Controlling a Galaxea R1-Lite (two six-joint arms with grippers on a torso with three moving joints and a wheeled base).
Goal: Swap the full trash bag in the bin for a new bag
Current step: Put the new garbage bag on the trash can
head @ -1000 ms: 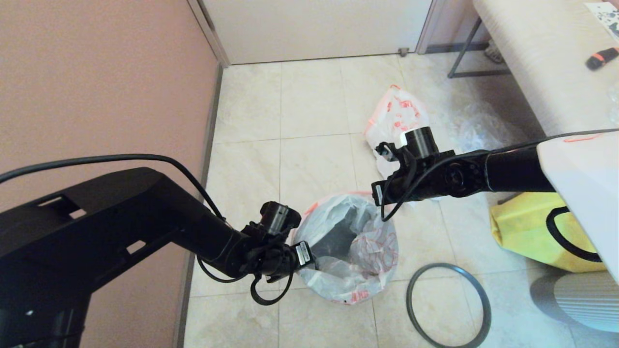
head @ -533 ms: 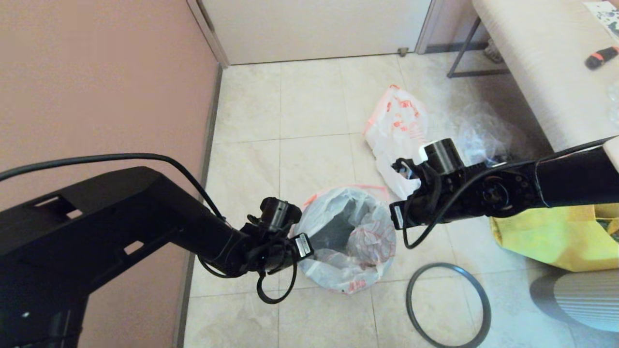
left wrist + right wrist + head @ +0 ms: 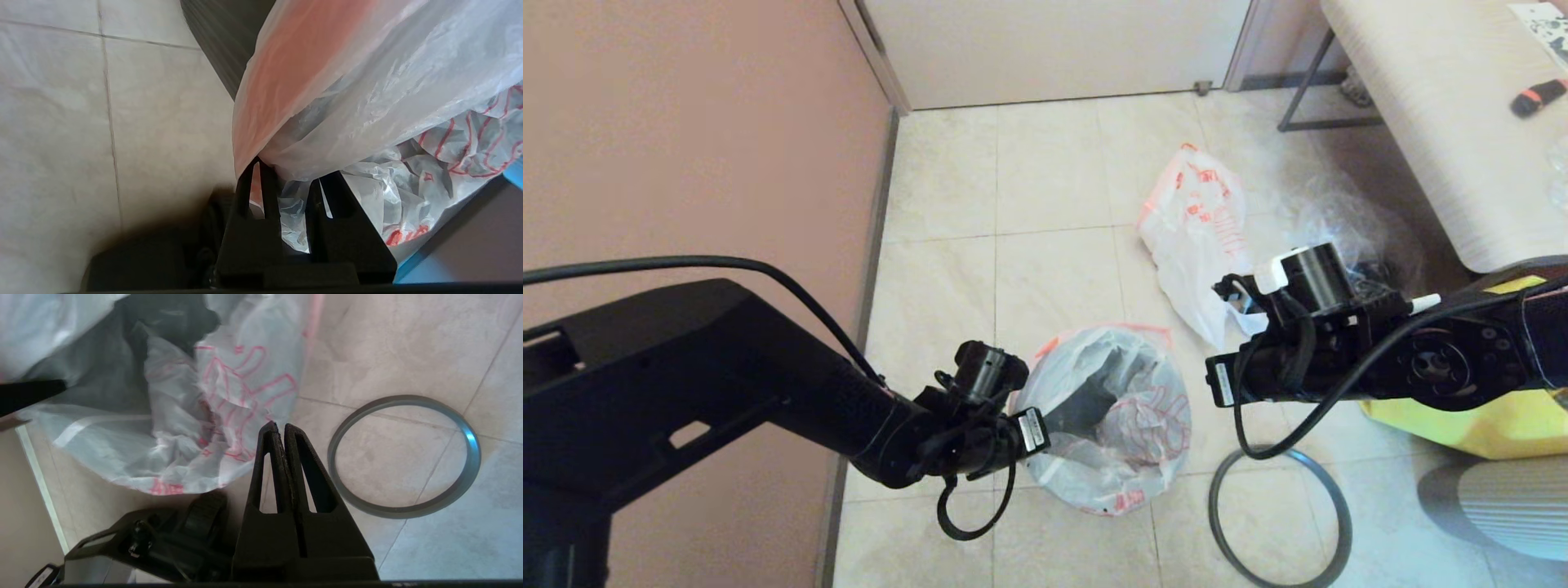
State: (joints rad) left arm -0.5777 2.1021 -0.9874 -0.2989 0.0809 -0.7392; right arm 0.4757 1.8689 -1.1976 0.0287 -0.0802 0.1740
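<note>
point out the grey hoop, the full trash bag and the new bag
grey hoop (image 3: pixel 470 441), right wrist view, on its far rim.
full trash bag (image 3: pixel 1196 204), head view, on its printed upper side.
new bag (image 3: pixel 1152 408), head view, on the printed fold over the bin's rim.

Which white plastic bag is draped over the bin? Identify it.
The new bag, spread open over the bin's rim, its edge by the left gripper; the full trash bag lies on the floor beyond.

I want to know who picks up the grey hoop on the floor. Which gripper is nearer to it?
Right. The right gripper, shut and empty, hangs just beside the hoop. The left gripper is across the bin, holding the new bag at the rim.
</note>
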